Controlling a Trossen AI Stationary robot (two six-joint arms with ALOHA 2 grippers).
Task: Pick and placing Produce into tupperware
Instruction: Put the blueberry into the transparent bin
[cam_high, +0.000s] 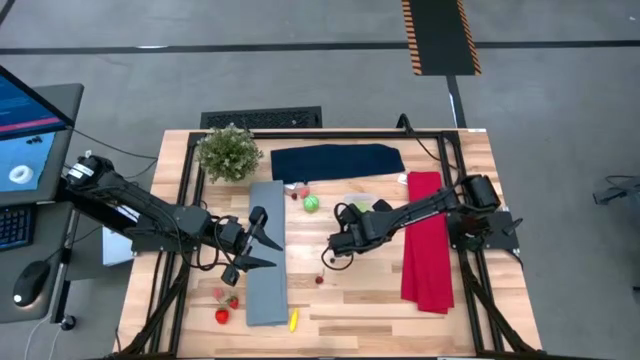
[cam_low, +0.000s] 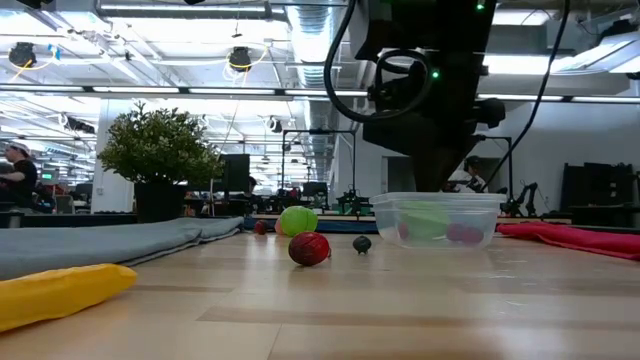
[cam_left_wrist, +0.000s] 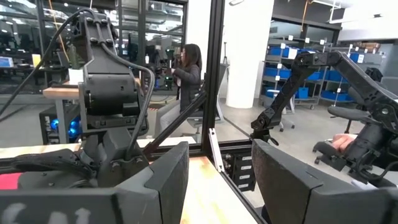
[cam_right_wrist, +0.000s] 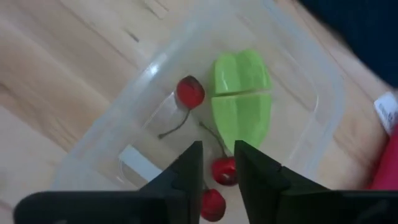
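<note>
While the right gripper (cam_right_wrist: 216, 163), fingers slightly apart and empty, hovers over the tub (cam_right_wrist: 311, 74), cherries (cam_right_wrist: 190, 91) and a green piece (cam_right_wrist: 241, 99) lie inside (several fruits (cam_high: 222, 316) remain on the table).

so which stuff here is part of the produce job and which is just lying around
Job: tupperware holding a green piece and cherries; loose green ball, strawberries, yellow piece.
Lying about: potted plant, navy cloth, grey cloth, red cloth.
</note>
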